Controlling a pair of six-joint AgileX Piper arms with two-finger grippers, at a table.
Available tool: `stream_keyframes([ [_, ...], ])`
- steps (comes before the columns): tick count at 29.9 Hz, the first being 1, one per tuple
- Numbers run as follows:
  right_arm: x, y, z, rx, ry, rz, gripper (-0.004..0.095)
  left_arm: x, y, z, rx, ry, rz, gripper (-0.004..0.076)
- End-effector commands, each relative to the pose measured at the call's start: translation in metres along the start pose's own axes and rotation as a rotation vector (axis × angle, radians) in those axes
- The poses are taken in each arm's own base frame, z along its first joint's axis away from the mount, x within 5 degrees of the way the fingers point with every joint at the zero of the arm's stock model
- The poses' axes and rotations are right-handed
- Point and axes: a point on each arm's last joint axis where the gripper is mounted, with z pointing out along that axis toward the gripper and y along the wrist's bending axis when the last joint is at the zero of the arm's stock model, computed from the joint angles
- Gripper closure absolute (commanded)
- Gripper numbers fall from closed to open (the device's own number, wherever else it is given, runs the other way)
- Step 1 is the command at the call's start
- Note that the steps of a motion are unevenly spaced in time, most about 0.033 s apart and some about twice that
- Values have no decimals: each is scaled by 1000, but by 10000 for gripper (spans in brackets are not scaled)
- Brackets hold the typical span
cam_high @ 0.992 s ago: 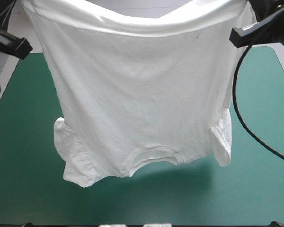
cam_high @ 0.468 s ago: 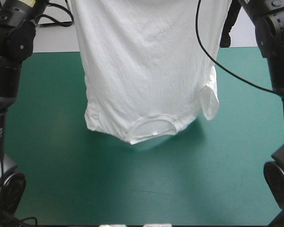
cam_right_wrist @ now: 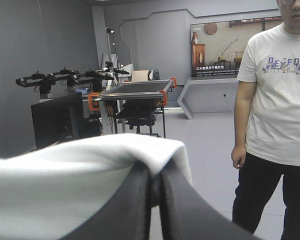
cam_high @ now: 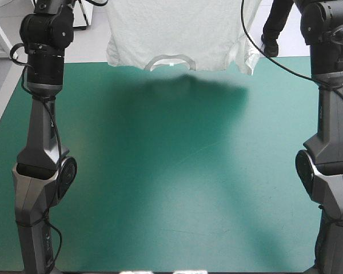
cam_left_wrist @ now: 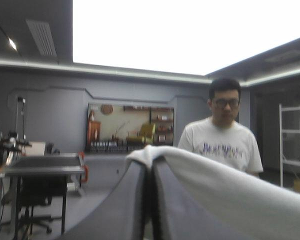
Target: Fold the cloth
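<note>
T-shirt [cam_high: 177,28] hangs collar-down at top centre, above the teal-green counter [cam_high: 171,182]; left fingers [cam_left_wrist: 124,210] and right fingers [cam_right_wrist: 129,215] each pinch it.

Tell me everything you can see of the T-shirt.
The T-shirt is white, short-sleeved, thin soft cloth, lightly creased. It hangs spread out and upside down above the far edge of the teal-green cover, clear of it, with the collar lowest and a sleeve hanging on the right arm's side. Its shadow falls on the cover. The left hand and right hand are each shut on its upper edge, cloth draped over each.
</note>
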Motion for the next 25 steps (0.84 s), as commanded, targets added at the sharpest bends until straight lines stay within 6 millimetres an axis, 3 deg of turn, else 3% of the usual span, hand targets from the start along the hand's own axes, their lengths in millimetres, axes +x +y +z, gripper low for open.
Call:
stream_keyframes([
  [1, -31, 0, -18, -4, -104, -30, 925, -24, 3, -11, 0, 25, -8, 733],
  [8, 44, -6, 8, -22, 283, -54, 925, 34, 6, -17, 9, 523, 1, 734],
  [11, 71, -7, 10, -35, 443, -64, 925, 53, 7, -22, 10, 677, 9, 733],
  [16, 106, -7, 1, -55, 668, -54, 925, 84, 6, -35, 35, 918, -6, 734],
  [18, 112, -7, -4, -60, 712, -49, 925, 93, 8, -43, 44, 1005, -39, 734],
  [25, 149, -5, -34, -81, 950, -9, 925, 122, 9, -95, 104, 1325, -143, 734],
])
